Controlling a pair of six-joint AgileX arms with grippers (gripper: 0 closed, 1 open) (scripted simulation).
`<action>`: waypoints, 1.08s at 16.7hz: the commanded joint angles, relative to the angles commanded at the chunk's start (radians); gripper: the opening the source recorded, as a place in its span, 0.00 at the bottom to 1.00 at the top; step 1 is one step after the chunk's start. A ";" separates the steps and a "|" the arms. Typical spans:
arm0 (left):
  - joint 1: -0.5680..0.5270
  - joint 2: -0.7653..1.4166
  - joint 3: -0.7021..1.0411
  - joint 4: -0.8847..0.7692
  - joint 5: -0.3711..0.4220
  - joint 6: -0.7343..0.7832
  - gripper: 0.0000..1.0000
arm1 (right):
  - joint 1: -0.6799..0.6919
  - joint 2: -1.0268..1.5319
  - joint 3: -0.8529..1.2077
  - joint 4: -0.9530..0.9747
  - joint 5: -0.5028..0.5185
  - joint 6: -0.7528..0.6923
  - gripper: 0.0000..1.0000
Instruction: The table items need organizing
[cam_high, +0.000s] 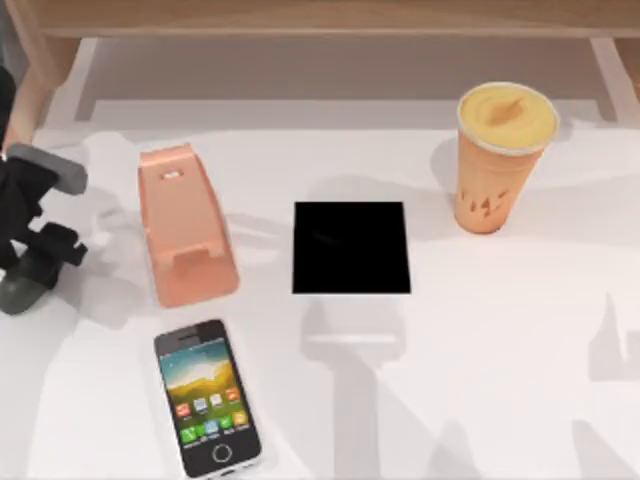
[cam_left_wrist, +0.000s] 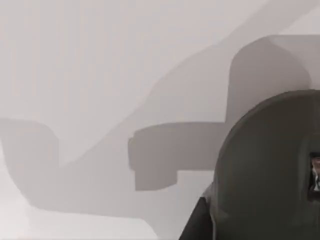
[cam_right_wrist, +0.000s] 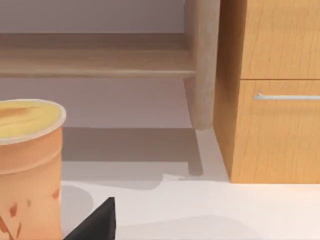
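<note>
A dark grey oval mouse (cam_high: 20, 290) hangs at the table's far left, with my left gripper (cam_high: 35, 268) shut on it. In the left wrist view the mouse (cam_left_wrist: 270, 170) looms close above its shadow on the white table (cam_left_wrist: 100, 60). The white-edged smartphone (cam_high: 207, 396) lies face up near the front left. At the back right stands the orange cup of yellow drink (cam_high: 497, 155), upright and untouched; the cup (cam_right_wrist: 27, 165) also shows in the right wrist view. A black part of my right gripper (cam_right_wrist: 95, 225) shows beside it, parked off the table's right side.
A salmon-pink wedge stand (cam_high: 183, 224) sits behind the phone. A flat black square pad (cam_high: 351, 247) lies at the table's middle. Wooden shelving (cam_high: 320, 18) runs along the back, and a cabinet with a drawer handle (cam_right_wrist: 285, 96) stands beyond the cup.
</note>
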 joint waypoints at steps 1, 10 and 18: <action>0.000 0.000 0.000 0.000 0.000 0.000 0.00 | 0.000 0.000 0.000 0.000 0.000 0.000 1.00; -0.003 -0.018 0.007 -0.013 0.011 -0.006 0.00 | 0.000 0.000 0.000 0.000 0.000 0.000 1.00; -0.006 -0.106 0.203 -0.310 0.010 -0.007 0.00 | 0.000 0.000 0.000 0.000 0.000 0.000 1.00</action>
